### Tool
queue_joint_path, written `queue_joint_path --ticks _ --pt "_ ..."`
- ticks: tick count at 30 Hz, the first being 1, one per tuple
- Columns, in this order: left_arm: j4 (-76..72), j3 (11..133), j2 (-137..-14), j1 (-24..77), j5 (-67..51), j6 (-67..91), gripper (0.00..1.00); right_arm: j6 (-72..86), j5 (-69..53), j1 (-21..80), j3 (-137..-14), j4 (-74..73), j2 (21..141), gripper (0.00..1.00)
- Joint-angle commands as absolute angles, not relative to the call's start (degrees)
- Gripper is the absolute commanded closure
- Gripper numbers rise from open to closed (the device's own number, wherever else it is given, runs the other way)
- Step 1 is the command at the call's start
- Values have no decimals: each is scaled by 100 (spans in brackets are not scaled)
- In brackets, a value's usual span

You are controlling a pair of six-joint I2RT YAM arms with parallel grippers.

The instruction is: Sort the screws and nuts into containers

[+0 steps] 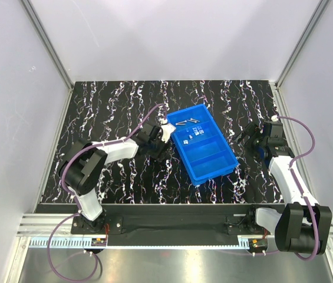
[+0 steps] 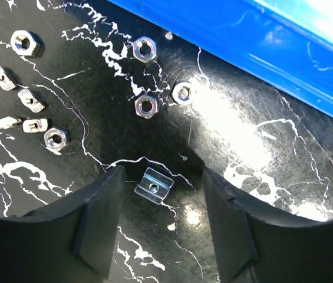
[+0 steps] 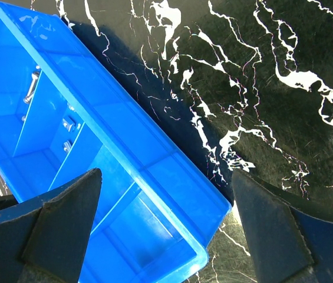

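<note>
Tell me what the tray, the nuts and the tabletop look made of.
Tray: glossy blue moulded plastic, soft highlights. Nuts: bright bare metal, likely steel, mirror glints. Tabletop: black with white veins, shiny and finely scratched; probably marble-print laminate, not certain.

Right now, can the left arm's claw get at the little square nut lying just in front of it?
Probably yes. The left claw is open and the square nut lies on the table between its fingers, uncovered. The hex nuts sit farther off, clear of the gap.
</note>
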State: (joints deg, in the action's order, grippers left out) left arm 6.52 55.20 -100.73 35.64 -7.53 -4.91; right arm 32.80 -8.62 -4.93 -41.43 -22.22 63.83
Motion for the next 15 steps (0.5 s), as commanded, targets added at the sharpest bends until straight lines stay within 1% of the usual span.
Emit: queue_joint_path --ticks 1,6,8,9,10,12,13,15 --pt "905 5625 -10134 3551 -791 -413 42 3173 -800 -475 -4289 -2197 6363 0" --pt "940 5599 -10090 3542 -712 -325 43 3190 -826 -475 -4280 -2180 6363 0" --pt "1010 5651 -10151 3542 -668 -290 47 3190 -826 -475 -4280 -2180 6354 0" --pt "1037 5712 -10230 3551 -624 -290 49 3182 -835 -466 -4280 -2197 6346 0" --pt "1063 5748 -10265 3551 -598 -281 56 3190 -826 -475 -4289 -2215 6346 0" --pt "1125 5783 -10327 3559 -589 -272 63 3182 -809 -475 -4298 -2232 6311 0" --pt "1125 5783 -10318 3560 -589 -272 70 3173 -800 -466 -4298 -2250 6302 0" --pt "1116 5748 -10275 3559 -563 -246 75 3182 -791 -475 -4289 -2250 6284 0"
